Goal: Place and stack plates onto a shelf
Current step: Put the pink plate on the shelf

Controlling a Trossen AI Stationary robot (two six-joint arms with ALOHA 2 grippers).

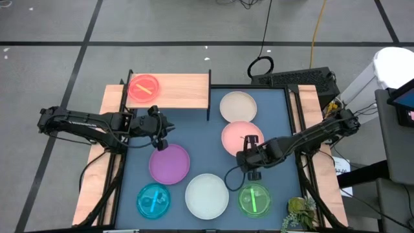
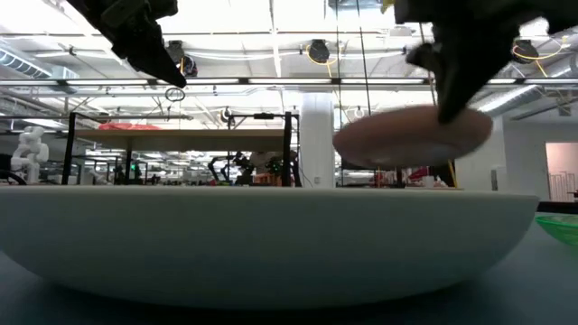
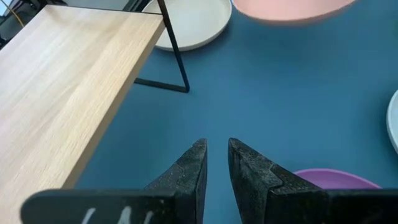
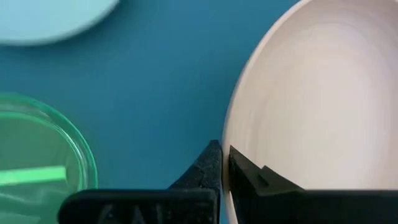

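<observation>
A: White plate (image 2: pixel 271 239) fills the low view, at the surface's near edge. Right end effector (image 4: pixel 224 163)?
B: Clamped on the pink plate's (image 1: pixel 240 138) near rim, plate tilted up near the right edge.
A: Shelf (image 1: pixel 184 91)?
B: Far-left corner, away left of it. Left end effector (image 3: pixel 216 163) nearer, slightly parted, holding nothing.
</observation>
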